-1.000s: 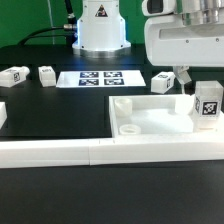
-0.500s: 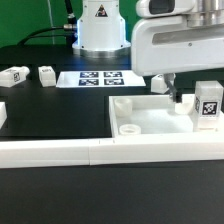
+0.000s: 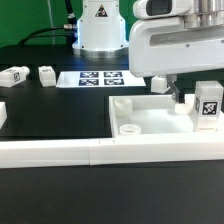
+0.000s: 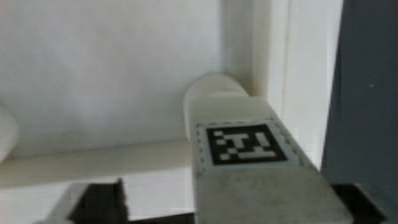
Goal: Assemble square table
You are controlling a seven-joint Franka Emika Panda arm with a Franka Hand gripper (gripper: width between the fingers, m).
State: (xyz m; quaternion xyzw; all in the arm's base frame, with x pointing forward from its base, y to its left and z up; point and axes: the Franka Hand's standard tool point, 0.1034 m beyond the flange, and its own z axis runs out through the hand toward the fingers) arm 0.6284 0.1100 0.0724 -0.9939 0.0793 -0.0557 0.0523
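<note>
Change: white arm housing (image 3: 175, 40) lower and further toward the exterior view's left than a second ago, covering more of the white piece behind the slab. Barely any shift since half a second ago. Slab, legs and bars lie as before.
Slab: large flat white plastic square slab (image 3: 150, 118) lying flat on the black desk (image 3: 50, 112), with a round corner socket (image 3: 129, 129) showing at its near corner on the exterior view's left.
Upright leg: short white tagged upright leg (image 3: 206, 105) standing on the slab toward the exterior view's right, tag facing the camera.
End effector: end effector (image 3: 172, 90) low over the slab's far part, just beside the upright leg.
Wrist view: white close-up leg (image 4: 240, 130) with a square tag fills the middle. One dark finger (image 4: 98, 200) stands apart from it and the other finger shows at the bottom right. This is the upright leg, not yet gripped, the fingers still apart.
Loose legs: nearer loose leg (image 3: 46, 74) and farther loose leg (image 3: 14, 75) lying well apart from the slab, off its far-left corner.
Marker board: marker board (image 3: 100, 78) flat beyond the slab's far edge.
Edges: long white border bars (image 3: 60, 152) run along the slab's near edge. The slab's right edge is cut off by the frame.
Open room: bare desk left of the slab, and more on the near side of the bars.
</note>
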